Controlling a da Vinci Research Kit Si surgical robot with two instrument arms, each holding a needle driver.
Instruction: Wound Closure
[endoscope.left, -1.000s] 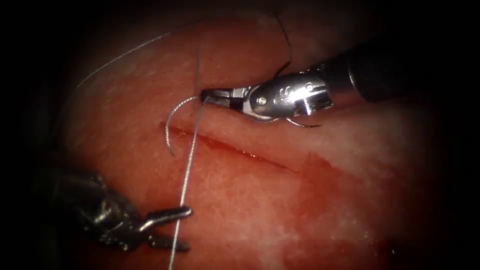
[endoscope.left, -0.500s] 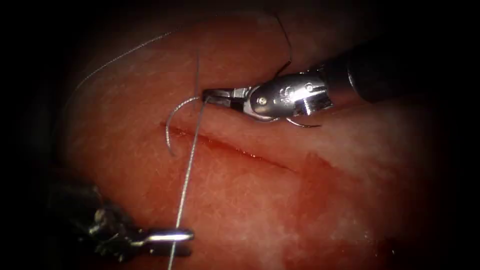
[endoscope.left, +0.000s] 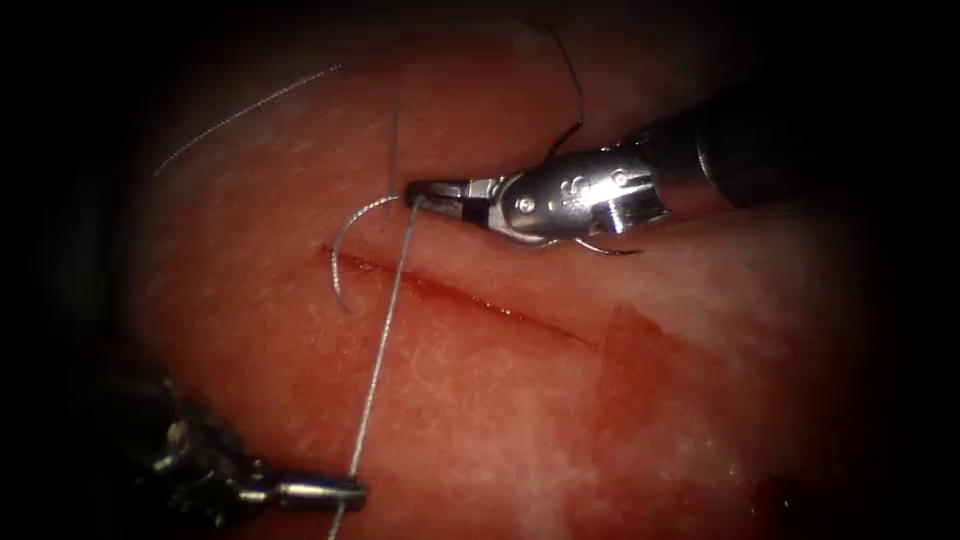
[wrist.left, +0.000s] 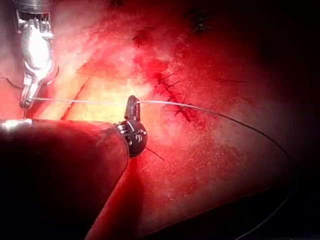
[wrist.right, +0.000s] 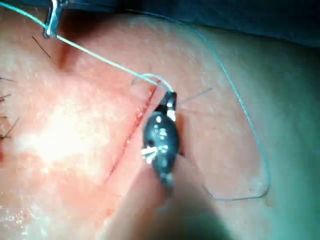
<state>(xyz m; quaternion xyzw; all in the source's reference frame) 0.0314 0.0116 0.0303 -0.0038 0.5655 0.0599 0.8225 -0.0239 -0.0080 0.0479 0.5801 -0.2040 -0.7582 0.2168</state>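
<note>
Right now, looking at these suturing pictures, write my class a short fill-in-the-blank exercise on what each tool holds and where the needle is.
1. The right tool grips the ____ in its jaw tips.
2. The left tool has its jaws shut on the ____.
3. The needle lies behind the ____ tool.
4. From the right tool to the left tool, the thread runs ____.

Missing words: thread; thread; right; taut

curved needle (endoscope.left: 345, 240) above tissue (endoscope.left: 480, 400), thread (endoscope.left: 385, 320) taut
</note>
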